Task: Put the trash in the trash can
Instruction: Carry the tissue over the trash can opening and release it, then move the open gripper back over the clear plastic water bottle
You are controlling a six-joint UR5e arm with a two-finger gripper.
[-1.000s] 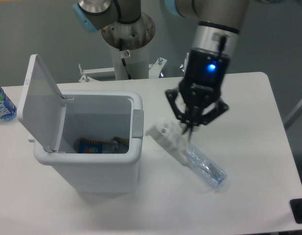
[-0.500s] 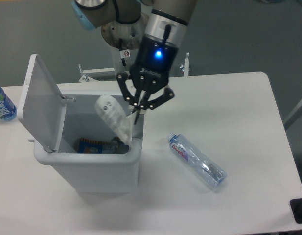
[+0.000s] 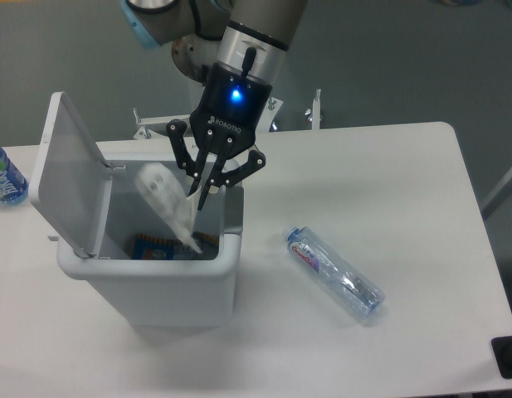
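The trash can (image 3: 156, 286) is a white bin at the left of the table, with its lid (image 3: 69, 170) swung up and open. My gripper (image 3: 199, 196) hangs over the bin's opening, starting to let go of the crumpled white wrapper (image 3: 166, 203). The wrapper dangles slantwise inside the rim, its lower end down in the bin. The clear bottle with a pink-red label (image 3: 334, 271) lies on its side on the table, to the right of the bin and apart from it.
A colourful packet (image 3: 152, 245) lies at the bottom of the bin. A blue-labelled bottle (image 3: 2, 177) stands at the table's far left edge. The robot's base (image 3: 216, 62) rises behind the bin. A dark object (image 3: 509, 356) sits at the lower right corner.
My gripper carried the wrapper from beside the clear bottle leftward to over the bin, then a little further left and lower into the opening. The bottle stayed put.
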